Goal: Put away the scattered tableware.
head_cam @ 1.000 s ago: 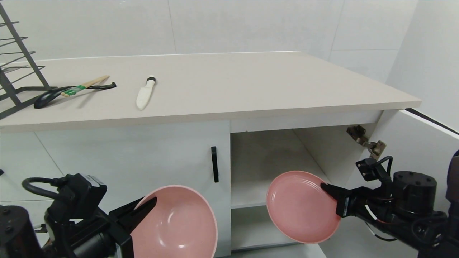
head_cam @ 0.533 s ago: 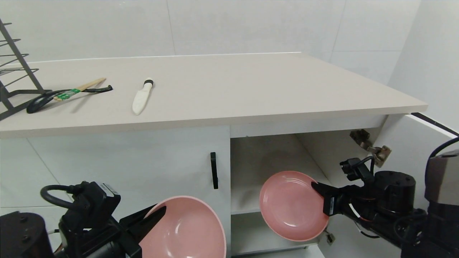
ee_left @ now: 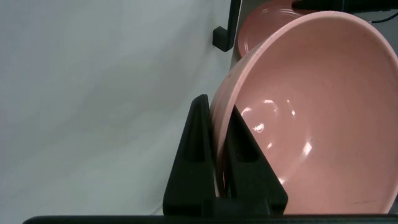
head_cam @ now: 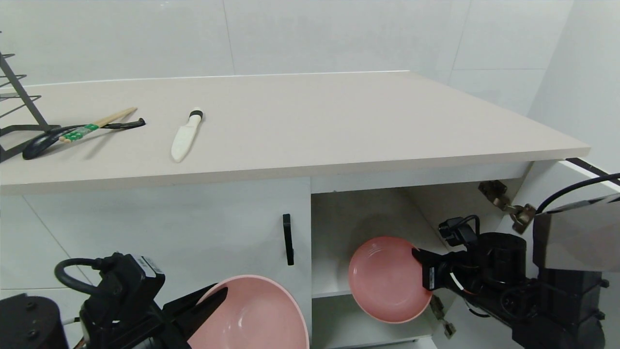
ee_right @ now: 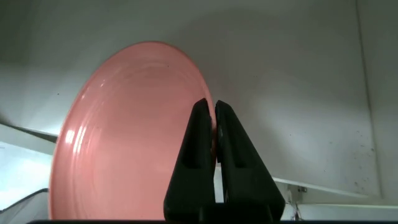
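the left gripper clamps its narrow black fingers on the rim of a pink bowl, one finger inside the rim and one outside. the bowl tilts with its hollow turned up and away from the fingers, just in front of a closed white cabinet door. the door's black handle stands beyond the fingertips. the right gripper pinches a pink plate by its edge, its fingers nearly together with only the rim between them. the plate stands almost on edge at the mouth of the open cabinet, with the pale inner wall beyond the fingertips and the shelf's front edge behind the plate's lower half. a metal hinge sits above that gripper. higher up, well apart from both pairs of fingers, the counter carries a white knife, a pair of chopsticks lying across a black spoon, and a dark wire rack at its far left end.
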Robot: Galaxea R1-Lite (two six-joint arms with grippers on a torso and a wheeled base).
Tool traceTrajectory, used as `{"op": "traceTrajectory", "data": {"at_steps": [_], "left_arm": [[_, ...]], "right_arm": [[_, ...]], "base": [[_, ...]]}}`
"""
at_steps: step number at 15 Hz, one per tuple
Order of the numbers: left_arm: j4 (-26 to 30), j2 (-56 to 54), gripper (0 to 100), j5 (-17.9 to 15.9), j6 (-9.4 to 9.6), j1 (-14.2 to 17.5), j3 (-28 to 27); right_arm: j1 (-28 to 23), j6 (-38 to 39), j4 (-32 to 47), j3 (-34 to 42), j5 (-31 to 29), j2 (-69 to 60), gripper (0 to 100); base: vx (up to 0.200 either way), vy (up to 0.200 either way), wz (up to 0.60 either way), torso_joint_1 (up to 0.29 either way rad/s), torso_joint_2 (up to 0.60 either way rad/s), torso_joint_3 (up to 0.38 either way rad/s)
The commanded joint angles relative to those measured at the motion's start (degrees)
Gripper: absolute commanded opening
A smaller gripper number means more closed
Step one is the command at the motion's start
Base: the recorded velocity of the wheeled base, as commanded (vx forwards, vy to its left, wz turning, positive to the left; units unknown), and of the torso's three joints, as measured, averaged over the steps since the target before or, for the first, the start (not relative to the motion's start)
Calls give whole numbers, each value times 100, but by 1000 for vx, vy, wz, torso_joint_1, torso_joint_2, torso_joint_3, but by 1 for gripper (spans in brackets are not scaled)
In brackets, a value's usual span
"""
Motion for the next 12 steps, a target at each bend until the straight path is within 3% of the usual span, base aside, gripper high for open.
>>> {"op": "traceTrajectory", "data": {"at_steps": [1, 12], "left_arm": [[-7, -11, 0, 8, -15, 6, 5], [2, 7, 0, 8, -41, 59, 5]], "right_arm": [[9, 10, -6, -133, 4, 168, 0], [194, 80, -6, -1196, -5, 932, 0]], "base": [[0, 0, 0, 0, 0, 0], [0, 0, 0, 0, 0, 0]]}}
